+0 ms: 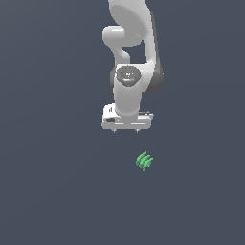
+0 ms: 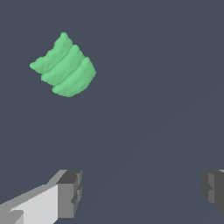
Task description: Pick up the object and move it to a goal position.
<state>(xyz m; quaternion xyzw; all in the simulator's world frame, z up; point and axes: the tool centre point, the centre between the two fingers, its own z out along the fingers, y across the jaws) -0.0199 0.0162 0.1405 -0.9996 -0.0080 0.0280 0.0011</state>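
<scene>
The object (image 1: 144,161) is a small bright green lump of three parallel ridged lobes lying on the dark grey floor. In the exterior view it sits below and a little to the right of my white gripper (image 1: 126,130). The gripper hangs above the floor, apart from the object, with its two short fingertips spread wide. In the wrist view the object (image 2: 64,66) lies well off to one side of the gap between my fingers (image 2: 70,192), not between them. The gripper (image 2: 141,189) is open and empty.
The white arm (image 1: 131,43) rises from the gripper to the top of the exterior view. The floor (image 1: 57,182) is a plain dark grey surface with no other objects or marks in view.
</scene>
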